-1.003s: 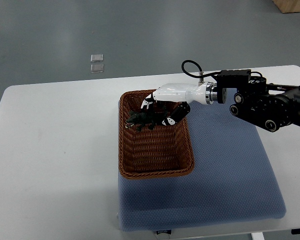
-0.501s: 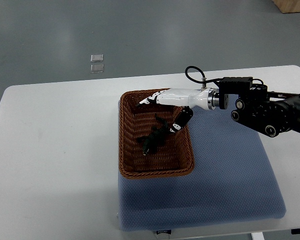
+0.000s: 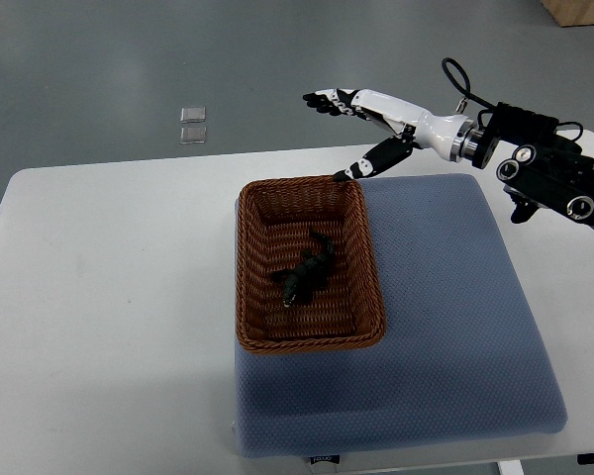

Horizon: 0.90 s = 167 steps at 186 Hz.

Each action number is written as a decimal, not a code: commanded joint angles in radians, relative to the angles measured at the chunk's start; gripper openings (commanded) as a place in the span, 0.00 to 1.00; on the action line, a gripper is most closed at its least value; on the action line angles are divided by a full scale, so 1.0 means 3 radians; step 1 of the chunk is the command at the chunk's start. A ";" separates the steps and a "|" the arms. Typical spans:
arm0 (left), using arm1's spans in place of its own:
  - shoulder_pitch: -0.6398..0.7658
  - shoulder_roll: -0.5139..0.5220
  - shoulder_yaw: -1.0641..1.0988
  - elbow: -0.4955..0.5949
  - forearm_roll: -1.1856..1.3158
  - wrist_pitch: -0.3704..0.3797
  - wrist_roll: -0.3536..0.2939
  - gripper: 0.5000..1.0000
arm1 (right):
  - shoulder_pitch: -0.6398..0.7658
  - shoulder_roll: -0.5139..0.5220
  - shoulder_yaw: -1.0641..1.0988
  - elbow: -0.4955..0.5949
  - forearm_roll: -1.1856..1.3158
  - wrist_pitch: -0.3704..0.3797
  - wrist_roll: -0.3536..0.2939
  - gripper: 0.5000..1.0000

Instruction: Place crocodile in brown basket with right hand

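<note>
Crocodile (image 3: 305,274) lies mid brown basket (image 3: 307,343) at bench (image 3: 109,277) centre, my right hand (image 3: 384,111) hovers empty, fingers spread, past the basket's far rim (placing looks done), next: retract clear.

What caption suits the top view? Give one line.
Crocodile lies in the brown basket; open right hand hovers near its far rim.

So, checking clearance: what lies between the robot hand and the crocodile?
Top view: between right robot hand and crocodile, only the brown basket rim and its bare woven floor.
</note>
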 commanded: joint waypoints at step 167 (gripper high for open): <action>0.0000 0.0000 0.0000 0.0000 0.0000 0.0000 0.0000 1.00 | -0.0483 -0.0001 0.0012 -0.0641 0.3544 0.0513 -0.1286 0.86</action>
